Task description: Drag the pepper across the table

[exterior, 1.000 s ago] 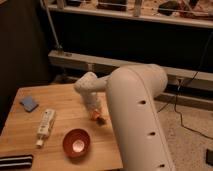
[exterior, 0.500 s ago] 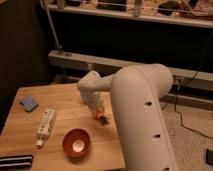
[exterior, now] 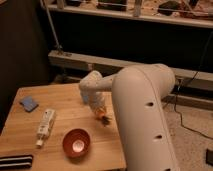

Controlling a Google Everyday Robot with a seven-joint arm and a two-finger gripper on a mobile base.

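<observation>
Claw (exterior: 102, 115) apparently low, under wrist (exterior: 93, 86)

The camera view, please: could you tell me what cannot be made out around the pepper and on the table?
Camera view:
- The pepper: only an orange patch shows below the end of the white arm.
- The tool, low over the table right of centre: small and dark; its hold on the pepper is unclear.
- The table's right edge: hidden by that arm.
- The dark object at front left: cut off by the bottom edge.

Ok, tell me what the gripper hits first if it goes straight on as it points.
The gripper points down near the right edge of the table. It would likely meet the wood beneath first; whether they already touch is unclear.
</observation>
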